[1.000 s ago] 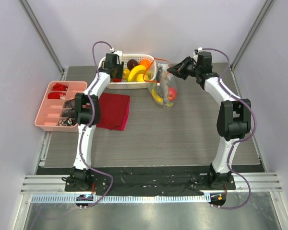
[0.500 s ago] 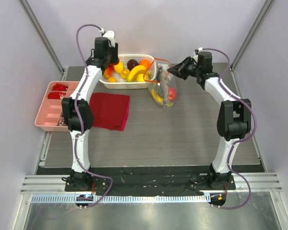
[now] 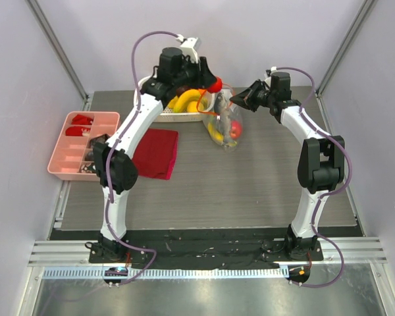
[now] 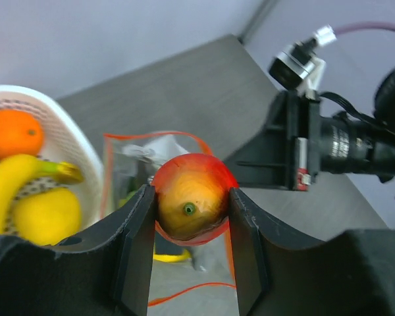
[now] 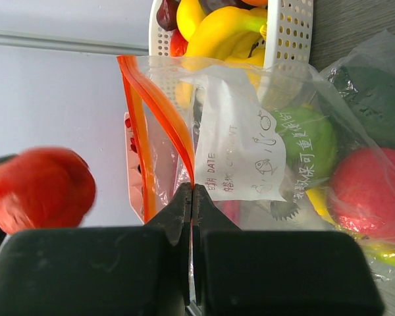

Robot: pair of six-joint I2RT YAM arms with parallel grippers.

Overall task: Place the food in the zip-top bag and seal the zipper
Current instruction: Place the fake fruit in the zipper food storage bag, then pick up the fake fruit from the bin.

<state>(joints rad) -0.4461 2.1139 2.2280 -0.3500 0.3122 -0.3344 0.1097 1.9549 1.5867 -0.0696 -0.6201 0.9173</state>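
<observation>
Plastic of the bag (image 5: pixel 161 171) is looking clear and crinkly, with an orange-red zipper (image 5: pixel 155 99) and one white label (image 5: pixel 240 158); the bag is standing beside the white basket (image 5: pixel 289 33). The right gripper (image 5: pixel 192 192) is pinching its rim, jaws together, while the left gripper (image 4: pixel 191 220) is clamping one glossy red-orange fruit (image 4: pixel 187 197) above its open mouth. Several pieces (image 5: pixel 309 141) are showing inside, among them one green, one red, one yellow.

1. A dark red cloth (image 3: pixel 155 153) lies flat on the gray table (image 3: pixel 237 191).
2. A pink tray (image 3: pixel 66 158) sits just left of the cloth. Small red bits (image 3: pixel 82 120) lie in its far slots.
3. A white basket (image 3: pixel 184 117) with little holes stands behind the cloth, at the far edge of the table.
</observation>
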